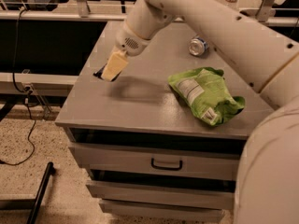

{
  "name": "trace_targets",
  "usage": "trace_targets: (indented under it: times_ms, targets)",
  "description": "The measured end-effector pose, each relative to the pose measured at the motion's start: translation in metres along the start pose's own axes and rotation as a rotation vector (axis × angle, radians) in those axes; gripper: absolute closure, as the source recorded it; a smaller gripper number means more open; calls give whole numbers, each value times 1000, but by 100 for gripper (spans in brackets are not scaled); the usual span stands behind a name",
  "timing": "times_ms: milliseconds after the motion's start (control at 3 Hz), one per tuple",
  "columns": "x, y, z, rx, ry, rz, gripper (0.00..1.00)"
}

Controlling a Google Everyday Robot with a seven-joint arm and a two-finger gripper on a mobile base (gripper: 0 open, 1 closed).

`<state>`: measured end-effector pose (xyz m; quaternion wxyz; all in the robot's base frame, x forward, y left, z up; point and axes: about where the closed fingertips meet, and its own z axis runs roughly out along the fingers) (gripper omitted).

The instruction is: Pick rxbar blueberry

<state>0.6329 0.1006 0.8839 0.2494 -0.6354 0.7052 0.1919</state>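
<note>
The grey cabinet surface point(140, 106) carries two things, and the easiest to place them by is the green chip bag point(205, 93), which lies crumpled and flat toward the right side, its white label panel facing up. Well to the left of that bag, and a little farther back, close to the surface's left edge, the rxbar blueberry point(99, 73) is held up off the surface. Only a small dark sliver of its wrapper shows, because the end effector point(112, 70) stands right over it. The end effector is a pale cream block slanting down and to the left from the white wrist, and its tip holds the bar. The end effector is clamped on the bar, though from where I stand it reads as one solid piece. The thick white arm point(219, 29) runs from the wrist across the back of the surface, passing above and behind the bag to the right. Behind the bag, apart from it, a blue and silver soda can point(198, 45) seems to lie on its side with a round end turned my way. Below the bag, the front of the cabinet shows a drawer point(154, 160) with a dark handle point(167, 164).
</note>
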Motion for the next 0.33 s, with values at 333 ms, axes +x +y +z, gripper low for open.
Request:
trace_targets:
  times_ms: [333]
  targets:
    - [8, -20, -33, 11, -104, 18, 100]
